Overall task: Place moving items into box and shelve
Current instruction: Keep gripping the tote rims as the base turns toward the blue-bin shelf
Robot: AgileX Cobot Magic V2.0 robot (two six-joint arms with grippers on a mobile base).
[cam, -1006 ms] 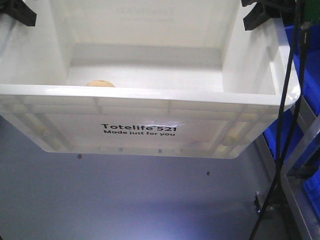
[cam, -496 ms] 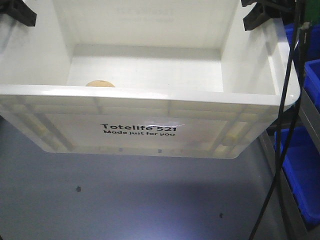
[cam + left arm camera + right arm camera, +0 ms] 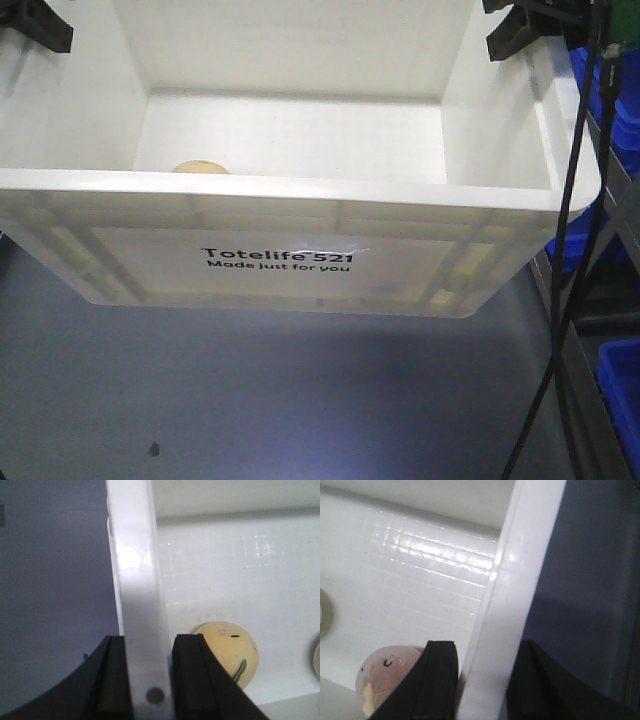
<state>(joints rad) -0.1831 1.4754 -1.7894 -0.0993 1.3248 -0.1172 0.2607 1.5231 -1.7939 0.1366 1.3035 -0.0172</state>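
Observation:
The box (image 3: 300,190), a big white crate printed "Totelife 521", hangs above the grey floor. My left gripper (image 3: 35,25) is shut on its left rim (image 3: 142,605), one finger on each side. On the opposite rim (image 3: 520,580) my right gripper (image 3: 520,25) is shut the same way. Inside lie the moving items: a cream one with a green ridge (image 3: 232,645) beside the left gripper (image 3: 150,645), a pinkish-brown one with a yellow ridge (image 3: 382,672) beside the right gripper (image 3: 487,650). The front view shows a tan one (image 3: 200,167) just behind the near wall.
Blue plastic bins (image 3: 620,380) sit on a metal shelf frame (image 3: 590,400) at the right. A black cable (image 3: 565,250) hangs down in front of them. Grey floor (image 3: 250,400) with a dark speck (image 3: 152,450) lies below the crate.
The floor specks and the blue bins have slid toward the bottom of the front view. The crate and both grippers keep their place in the frame.

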